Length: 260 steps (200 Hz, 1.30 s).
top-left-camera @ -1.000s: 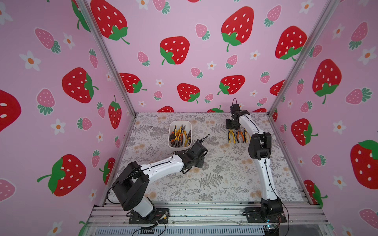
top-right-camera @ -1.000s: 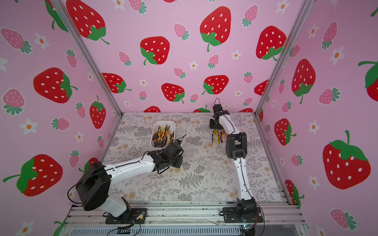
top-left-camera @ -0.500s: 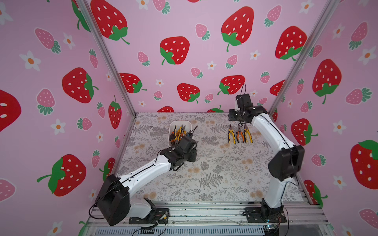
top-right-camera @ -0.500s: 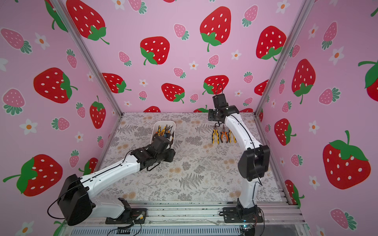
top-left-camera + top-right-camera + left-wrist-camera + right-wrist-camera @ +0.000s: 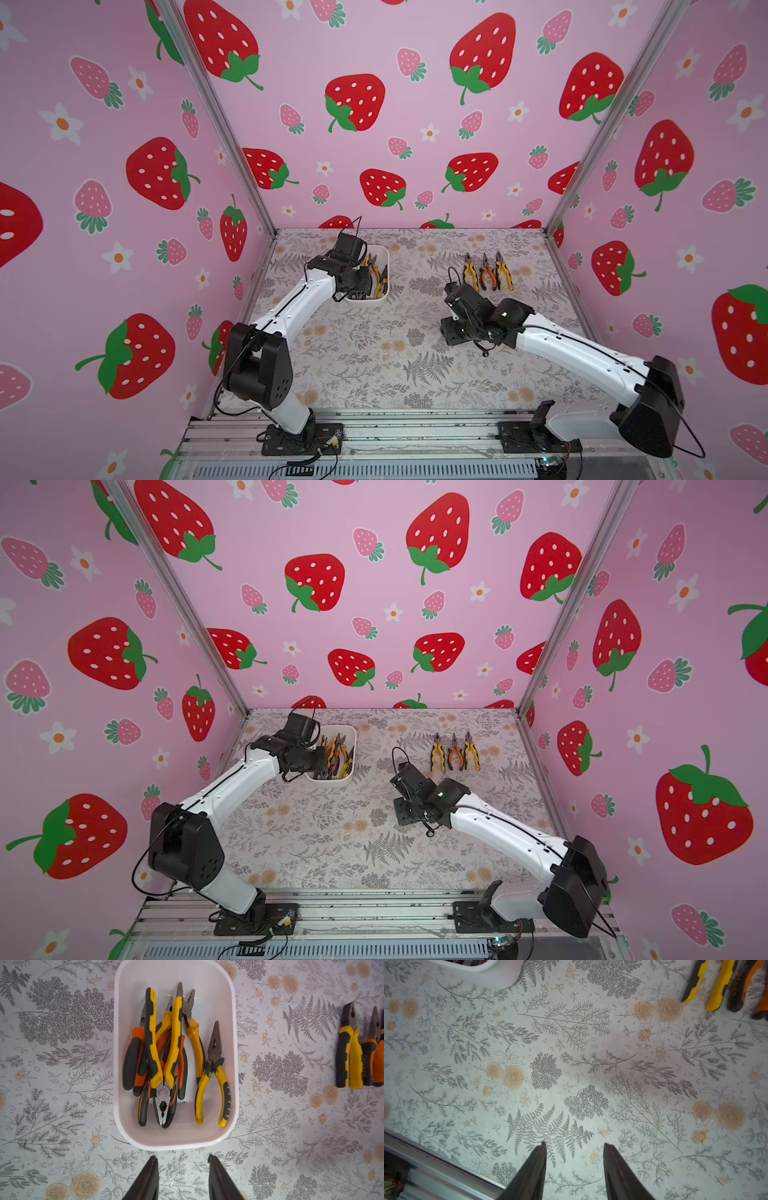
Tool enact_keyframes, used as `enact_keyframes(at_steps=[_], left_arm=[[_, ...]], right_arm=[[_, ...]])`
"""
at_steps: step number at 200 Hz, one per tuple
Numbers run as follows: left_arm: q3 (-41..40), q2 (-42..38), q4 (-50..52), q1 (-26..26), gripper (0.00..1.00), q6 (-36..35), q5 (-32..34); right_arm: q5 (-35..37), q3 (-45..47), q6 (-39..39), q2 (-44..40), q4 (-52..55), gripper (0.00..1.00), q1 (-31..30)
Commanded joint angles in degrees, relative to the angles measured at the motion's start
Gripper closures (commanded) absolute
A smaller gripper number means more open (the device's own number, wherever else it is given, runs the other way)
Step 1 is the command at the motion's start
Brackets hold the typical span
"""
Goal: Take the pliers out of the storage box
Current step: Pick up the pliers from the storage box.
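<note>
The left claw (image 5: 182, 1157) stands spread, with nothing between its fingers (image 5: 149, 1176). The box (image 5: 176, 1144) sits on the table (image 5: 62, 1105) directly ahead of the fingertips, its near wall just beyond the tips and clear of them. Inside the box, a pile (image 5: 164, 1053) of pliers with orange-and-black and yellow-and-black handles lies crossed and overlapping; the exact count cannot be told. The topmost pair points its dark nose toward the left claw. A single yellow pair (image 5: 214, 1078) lies flat just beside the pile, with its nose pointing away from the claw. In both top views the left arm (image 5: 299, 307) reaches over the box and hides the side nearest that arm. The right claw (image 5: 574, 1144) also stands spread and grips nothing; patterned table shows between its fingers. A row (image 5: 486, 272) of three pliers lies on the table outside the box, ahead of the right claw and slightly to its right, near but not touching. Their handles point toward the claw and their noses away. Two yellow-and-black pairs flank one orange-and-black pair. The box lies ahead of the right claw and well to its left.
</note>
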<state>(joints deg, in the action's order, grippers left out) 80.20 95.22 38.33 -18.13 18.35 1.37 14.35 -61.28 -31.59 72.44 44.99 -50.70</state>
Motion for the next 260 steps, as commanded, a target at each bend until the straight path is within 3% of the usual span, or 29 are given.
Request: enact_keyframes(at_steps=[1, 100, 137, 173, 260], left_arm=[[4.9, 4.1, 5.3, 1.2, 0.6, -3.4, 1.7], [23.0, 21.4, 6.4, 1.9, 0.6, -8.2, 7.0], [30.6, 28.3, 8.3, 1.8, 0.61, -8.3, 12.5], [31.2, 29.9, 4.4, 1.5, 0.63, -10.7, 15.0], [34.0, 35.1, 6.5, 1.5, 0.69, -11.4, 19.1]], right_arm=[[0.6, 2.4, -4.5, -4.2, 0.2, 0.51, -0.6], [-1.1, 12.0, -5.3, -8.9, -3.1, 0.52, -0.8], [-1.2, 13.3, -5.3, -9.2, -3.4, 0.51, -0.6], [-1.2, 14.6, -5.6, -9.9, -2.9, 0.52, -0.6], [-1.2, 15.6, -5.7, -9.9, -2.9, 0.51, -0.6]])
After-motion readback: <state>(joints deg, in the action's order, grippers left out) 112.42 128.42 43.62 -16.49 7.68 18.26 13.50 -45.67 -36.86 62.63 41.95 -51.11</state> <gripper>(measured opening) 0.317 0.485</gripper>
